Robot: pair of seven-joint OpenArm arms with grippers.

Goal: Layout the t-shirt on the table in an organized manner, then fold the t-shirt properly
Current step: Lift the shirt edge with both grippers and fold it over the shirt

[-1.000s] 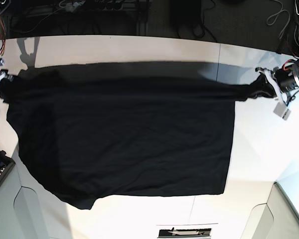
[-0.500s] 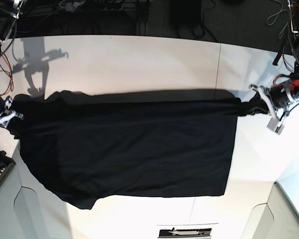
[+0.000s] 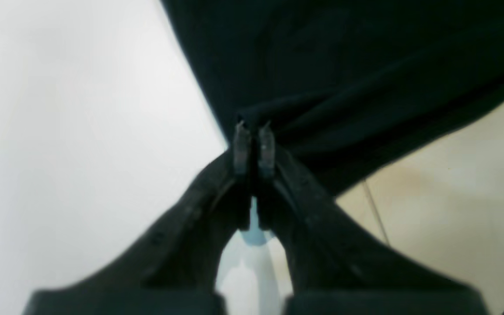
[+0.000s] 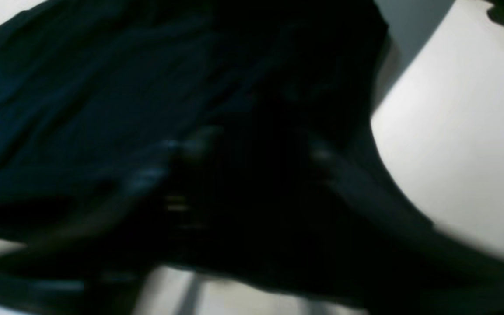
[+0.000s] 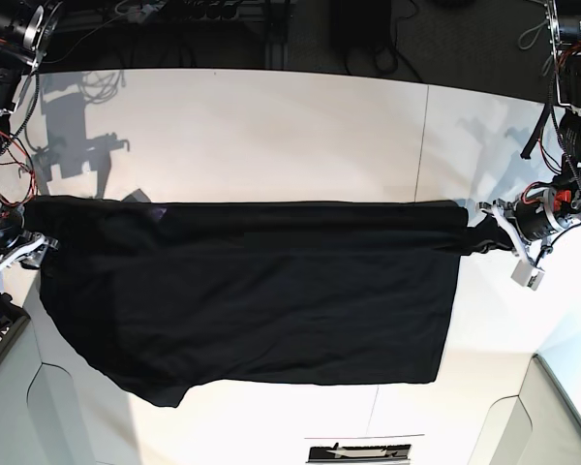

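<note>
Stretching the t-shirt taut along the 3–9 o'clock axis over the table. Left gripper at 3, pinching a corner. Right gripper at 9; its jaws are half open and opening, wrist view blurred. Cloth spreads toward 6.

T-shirt stretched flat across table; left end effector pinching one corner, right end effector opening at the opposite corner.

Matt black cloth t-shirt – softly creased, smooth white worktop – faint sheen, thin dark seams
</note>
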